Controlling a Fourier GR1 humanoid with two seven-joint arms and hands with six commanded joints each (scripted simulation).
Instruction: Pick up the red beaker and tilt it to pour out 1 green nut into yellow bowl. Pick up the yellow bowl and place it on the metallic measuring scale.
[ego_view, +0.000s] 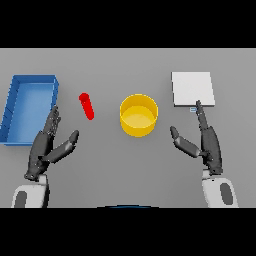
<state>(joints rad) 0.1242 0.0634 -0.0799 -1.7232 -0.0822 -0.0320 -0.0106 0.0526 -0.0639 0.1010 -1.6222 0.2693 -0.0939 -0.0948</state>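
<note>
head view, grey desk (125, 170). red beaker (87, 106) is lying on the desk left of centre, toward the far edge, slightly tilted with its top end pointing to the far-left. nothing is touching it. can't tell what's inside it from here.

yellow bowl (139, 115) is sitting upright near the middle of the desk, just right of the beaker and apart from it. interior is looking plain yellow, no contents that i can make out.

metallic measuring scale (193, 89) is showing as a pale flat square toward the far-right corner, with a small display tab at its near edge. nothing is resting on it.

blue tray (29, 106) is sitting along the left edge of the desk, open side up, only its own blue floor showing inside.

left hand (46, 145) is hovering near the left edge, just beside the tray's near-right corner, fingers (52, 120) straight and spread wide, thumb sticking out toward the beaker. holding nothing. beaker is near it but apart, further from the near edge.

right hand (206, 142) is hovering on the right side of the desk, fingers straight and wide, thumb angled toward the bowl. its fingertips are reaching up to the scale's near edge by the display tab; can't tell if they're touching it. holding nothing, well apart from the bowl.
</note>
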